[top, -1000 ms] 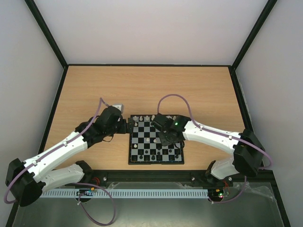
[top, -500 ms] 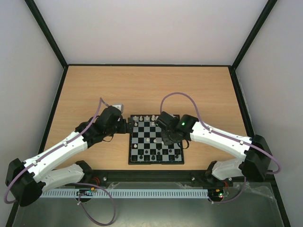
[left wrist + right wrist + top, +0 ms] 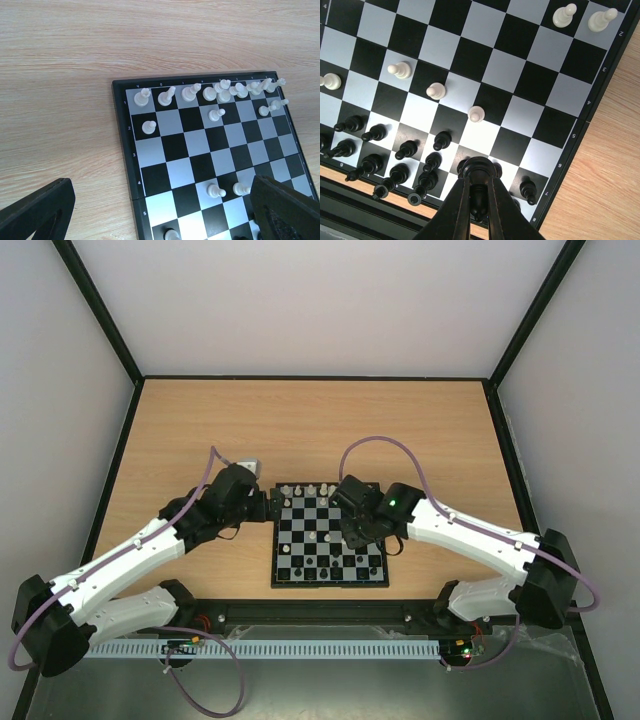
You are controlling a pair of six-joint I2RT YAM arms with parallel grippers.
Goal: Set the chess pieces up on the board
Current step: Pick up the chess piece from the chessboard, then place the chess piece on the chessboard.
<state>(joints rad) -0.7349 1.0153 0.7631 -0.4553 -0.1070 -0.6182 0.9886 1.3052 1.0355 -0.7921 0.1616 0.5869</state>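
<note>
The board (image 3: pixel 330 585) lies on the wooden table between my two arms, with cream-white pieces (image 3: pixel 310 490) along its far rows and black pieces (image 3: pixel 325 568) along its near rows. My right gripper (image 3: pixel 352 530) hangs over the board's right half. In the right wrist view it (image 3: pixel 479 182) is shut on a black piece (image 3: pixel 480 170), held above the black rows (image 3: pixel 405 150). Three white pawns (image 3: pixel 436 91) stand mid-board. My left gripper (image 3: pixel 272 508) is at the board's left edge. In the left wrist view it (image 3: pixel 160 200) is open and empty over the board (image 3: pixel 122 140).
A small grey camera mount is part of my left wrist. Black-framed walls (image 3: pixel 118 440) enclose the table on three sides. Bare wood (image 3: pixel 320 420) lies beyond the board.
My right arm has shifted to the right over the board, still holding the black piece. The left arm has not moved.
</note>
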